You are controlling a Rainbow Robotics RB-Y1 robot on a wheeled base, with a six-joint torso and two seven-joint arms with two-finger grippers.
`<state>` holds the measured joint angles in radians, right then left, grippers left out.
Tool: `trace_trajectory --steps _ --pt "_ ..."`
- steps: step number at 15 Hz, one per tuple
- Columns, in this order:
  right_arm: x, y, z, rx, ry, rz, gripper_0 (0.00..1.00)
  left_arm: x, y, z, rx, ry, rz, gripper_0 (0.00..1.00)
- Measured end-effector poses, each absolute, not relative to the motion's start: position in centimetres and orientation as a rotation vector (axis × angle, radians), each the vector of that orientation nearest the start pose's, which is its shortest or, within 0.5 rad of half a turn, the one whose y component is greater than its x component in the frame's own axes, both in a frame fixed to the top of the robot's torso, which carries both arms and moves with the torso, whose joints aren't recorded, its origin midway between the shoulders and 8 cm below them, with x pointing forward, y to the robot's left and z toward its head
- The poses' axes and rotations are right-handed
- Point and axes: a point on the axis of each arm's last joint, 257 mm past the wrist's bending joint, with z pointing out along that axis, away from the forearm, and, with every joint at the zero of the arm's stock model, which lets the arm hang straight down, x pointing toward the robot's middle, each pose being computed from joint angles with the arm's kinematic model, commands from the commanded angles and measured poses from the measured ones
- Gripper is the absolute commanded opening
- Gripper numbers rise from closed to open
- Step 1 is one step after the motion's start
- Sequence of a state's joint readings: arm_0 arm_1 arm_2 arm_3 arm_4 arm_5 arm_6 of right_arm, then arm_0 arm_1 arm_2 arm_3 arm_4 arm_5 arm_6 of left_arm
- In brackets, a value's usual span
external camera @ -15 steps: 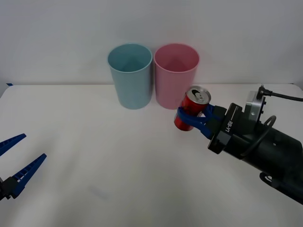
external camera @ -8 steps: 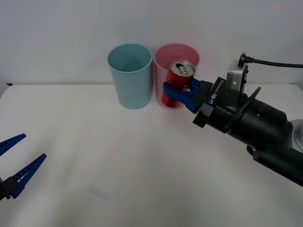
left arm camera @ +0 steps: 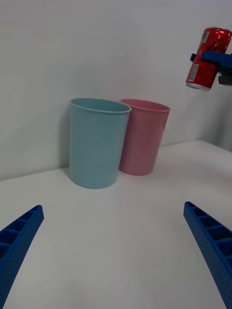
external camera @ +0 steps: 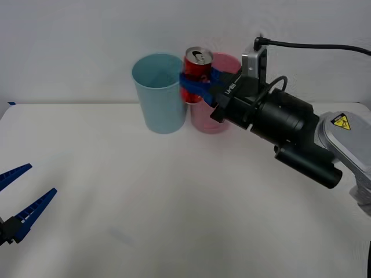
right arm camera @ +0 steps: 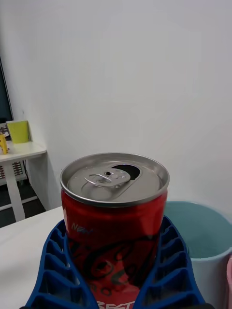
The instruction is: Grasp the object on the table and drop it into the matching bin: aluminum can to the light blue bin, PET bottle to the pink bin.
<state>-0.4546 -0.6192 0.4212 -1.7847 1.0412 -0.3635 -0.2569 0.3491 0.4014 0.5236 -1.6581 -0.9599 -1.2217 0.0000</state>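
Two bins stand side by side at the back of the white surface [external camera: 174,191], rims almost touching. At far left, the left end effector [external camera: 17,200] hovers low with its blue fingers spread apart. The light blue bin [external camera: 159,92] comes next; its visible inside looks empty. The pink bin [external camera: 203,119] is partly hidden by the right end effector [external camera: 197,82], clamped on the red aluminum can [external camera: 197,65], held upright above both rims.

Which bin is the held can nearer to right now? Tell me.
The pink bin: the can in the right end effector is in front of its side nearest the light blue bin.
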Motion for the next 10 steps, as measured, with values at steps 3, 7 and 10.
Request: trace_trajectory --steps 3,7,10 --pt "52.4 0.7 -0.7 -0.728 1.218 0.731 0.00 34.2 33.0 -16.9 0.465 1.441 -0.567 1.00" --pt "56.3 2.8 0.0 -0.718 1.234 0.693 0.00 34.2 33.0 -16.9 0.465 1.441 -0.567 1.00" --pt "59.1 4.3 -0.1 -0.705 1.266 0.672 0.00 34.2 33.0 -16.9 0.465 1.441 -0.567 1.00"
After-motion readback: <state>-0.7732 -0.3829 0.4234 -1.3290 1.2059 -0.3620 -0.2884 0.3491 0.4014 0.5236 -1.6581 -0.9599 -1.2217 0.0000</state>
